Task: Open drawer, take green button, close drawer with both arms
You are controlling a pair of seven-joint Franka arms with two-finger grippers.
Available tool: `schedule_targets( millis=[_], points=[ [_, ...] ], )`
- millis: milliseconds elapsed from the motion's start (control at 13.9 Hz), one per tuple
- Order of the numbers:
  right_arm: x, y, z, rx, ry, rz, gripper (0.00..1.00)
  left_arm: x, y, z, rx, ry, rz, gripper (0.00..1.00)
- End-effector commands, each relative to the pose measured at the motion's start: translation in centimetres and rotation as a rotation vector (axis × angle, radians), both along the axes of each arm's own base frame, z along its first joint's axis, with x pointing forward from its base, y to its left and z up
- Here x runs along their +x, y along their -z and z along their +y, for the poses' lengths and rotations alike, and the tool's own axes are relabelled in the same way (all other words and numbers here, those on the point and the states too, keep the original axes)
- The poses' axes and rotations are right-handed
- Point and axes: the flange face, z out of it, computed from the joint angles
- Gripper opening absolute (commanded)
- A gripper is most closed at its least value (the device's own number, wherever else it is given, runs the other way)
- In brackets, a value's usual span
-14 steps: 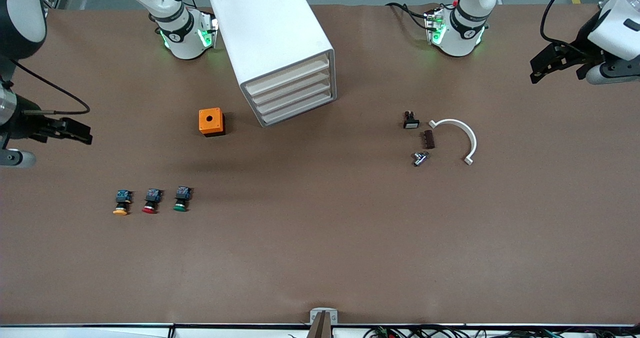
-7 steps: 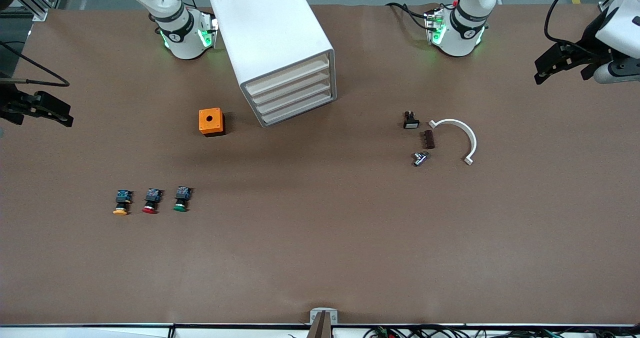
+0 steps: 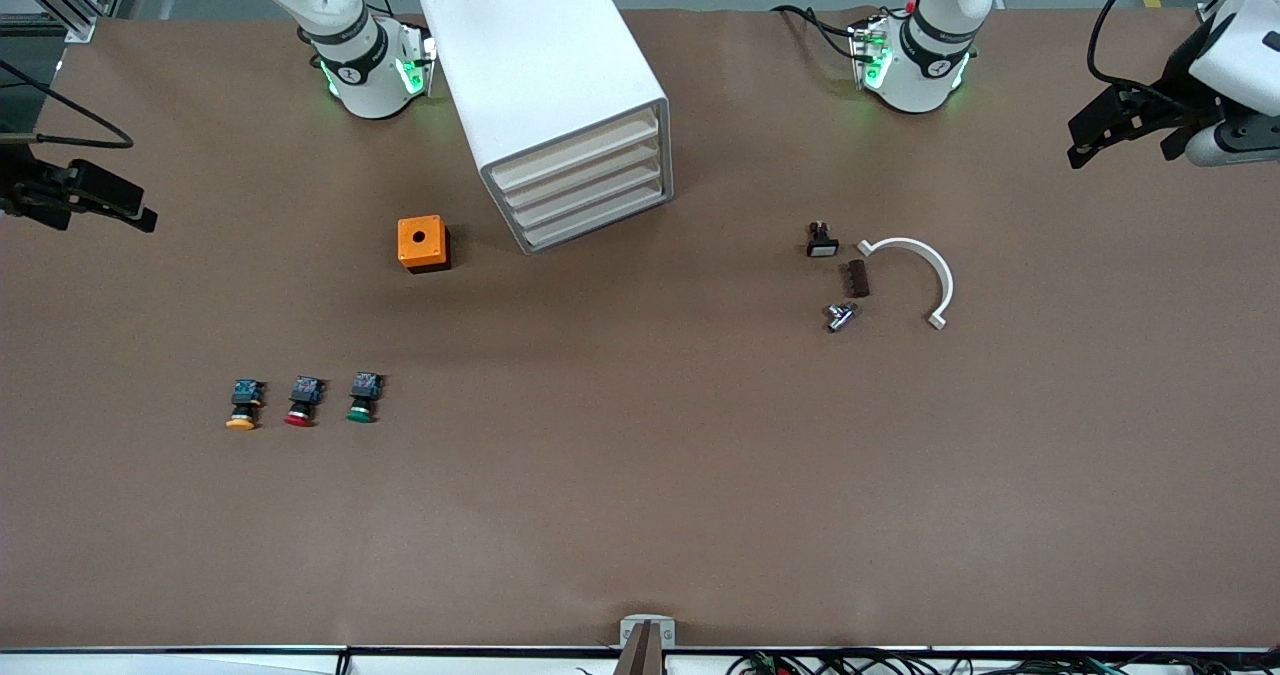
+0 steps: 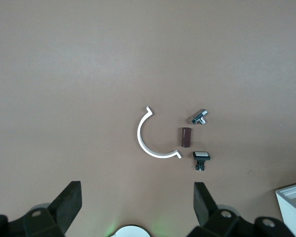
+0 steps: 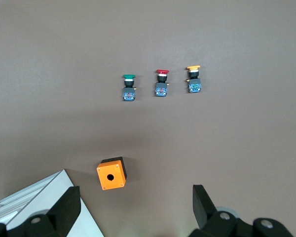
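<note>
The white cabinet [image 3: 545,75] stands beside the right arm's base, and all of its drawers [image 3: 585,180] are shut. The green-capped button [image 3: 362,398] [image 5: 129,87] lies on the brown table, nearer the front camera than the cabinet, at one end of a row of three. My right gripper [image 3: 95,205] [image 5: 136,200] hangs open and empty over the table's edge at the right arm's end. My left gripper [image 3: 1118,145] [image 4: 137,195] hangs open and empty over the left arm's end of the table. Both are well away from the cabinet and the button.
A red-capped button [image 3: 303,401] and a yellow-capped one [image 3: 243,404] lie beside the green one. An orange box [image 3: 423,243] with a hole sits next to the cabinet. Toward the left arm's end lie a white curved bracket [image 3: 915,275], a brown piece [image 3: 857,278], a metal fitting [image 3: 840,316] and a small black switch [image 3: 822,240].
My right gripper has drawn back toward the table's edge at its end and has nearly stopped. The left gripper has risen slightly. Nothing on the table has moved.
</note>
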Motion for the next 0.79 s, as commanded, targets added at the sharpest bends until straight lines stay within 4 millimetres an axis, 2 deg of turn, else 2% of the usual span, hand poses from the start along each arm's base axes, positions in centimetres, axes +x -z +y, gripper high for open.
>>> schedule_targets(
  millis=[0, 216, 433, 721],
  points=[
    [-2.3, -0.4, -0.2, 0.002, -0.005, -0.031, 1.00, -0.1, -0.6, -0.2, 0.015, 0.007, -0.011, 1.00],
    [-2.1, -0.9, 0.1, 0.002, -0.011, -0.049, 1.00, 0.0, -0.8, -0.2, 0.014, 0.008, -0.019, 1.00],
    [-1.9, -2.4, 0.2, -0.020, -0.023, -0.086, 1.00, 0.2, -0.9, -0.1, 0.009, 0.023, -0.020, 1.00],
    [-2.2, -2.5, 0.3, -0.082, -0.035, -0.070, 1.00, 0.4, -1.1, 0.0, 0.011, 0.023, -0.024, 1.00]
  ],
)
